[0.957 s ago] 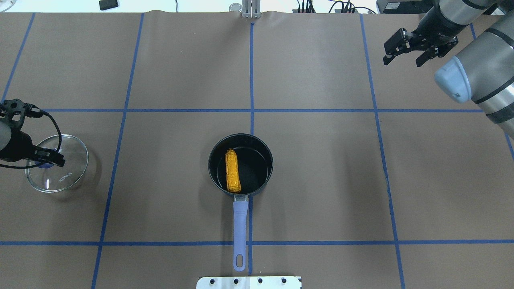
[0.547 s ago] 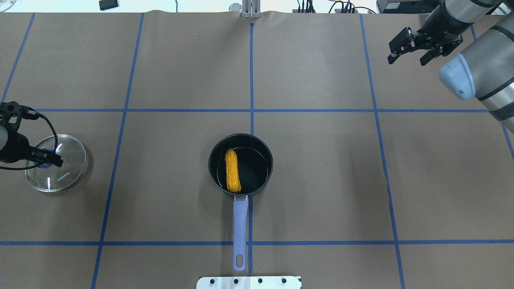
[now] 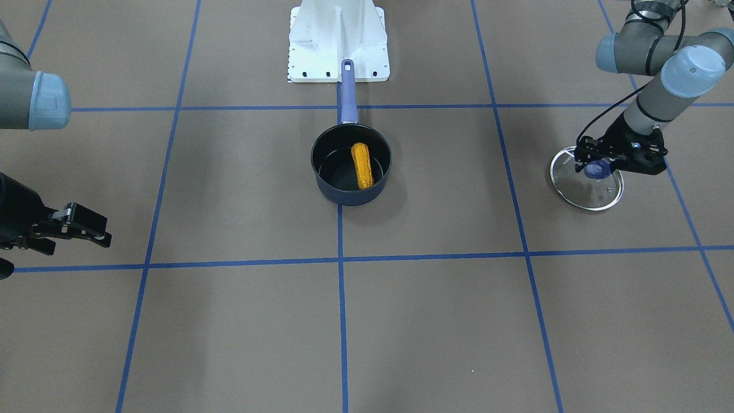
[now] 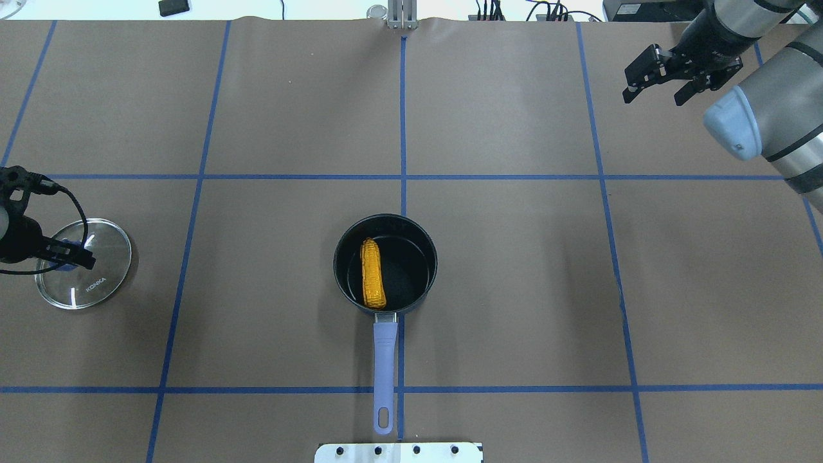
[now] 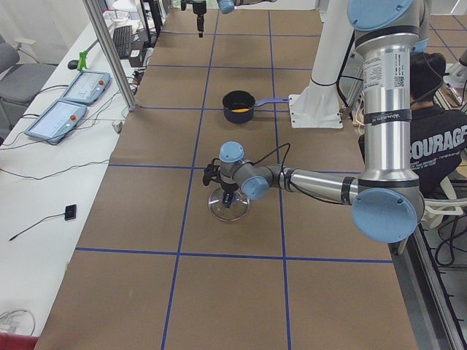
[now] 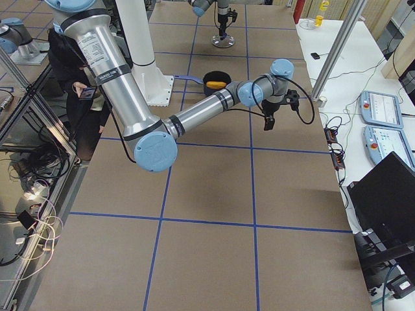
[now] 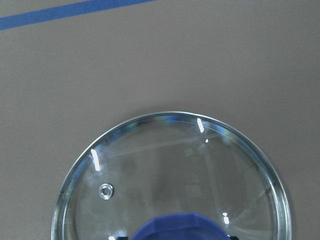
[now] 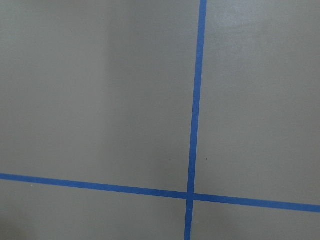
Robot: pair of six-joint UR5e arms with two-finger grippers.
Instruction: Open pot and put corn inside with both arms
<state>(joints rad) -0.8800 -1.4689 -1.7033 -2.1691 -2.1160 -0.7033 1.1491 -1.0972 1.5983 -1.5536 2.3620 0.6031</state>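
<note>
Pot: the dark pot [image 4: 386,220] stood uncovered at the middle of the tabletop, closer to the robot-side edge than to the far edge. Its light-purple handle [image 4: 384,360] pointed straight at the robot-side edge, along the centre tape line.
Corn: the corn [image 4: 373,273] lay inside the pot on its bottom, against the wall on the robot's left side, lengthwise from far edge to robot-side edge.
Lid: the glass lid [image 4: 103,280] was on the table's left part, about halfway between the far and robot-side edges and well apart from the pot. It was level, knob up; whether it touched the tabletop could not be told.
Left gripper: the left gripper [image 4: 74,254] came in from the left edge, its fingers closed on the lid's blue knob [image 3: 598,168].
Right gripper: the right gripper [image 4: 651,99] hung above the far right corner, fingers spread wide with nothing between them. Its wrist camera showed only brown table [image 8: 100,100] and crossing blue tape lines [image 8: 195,100].
</note>
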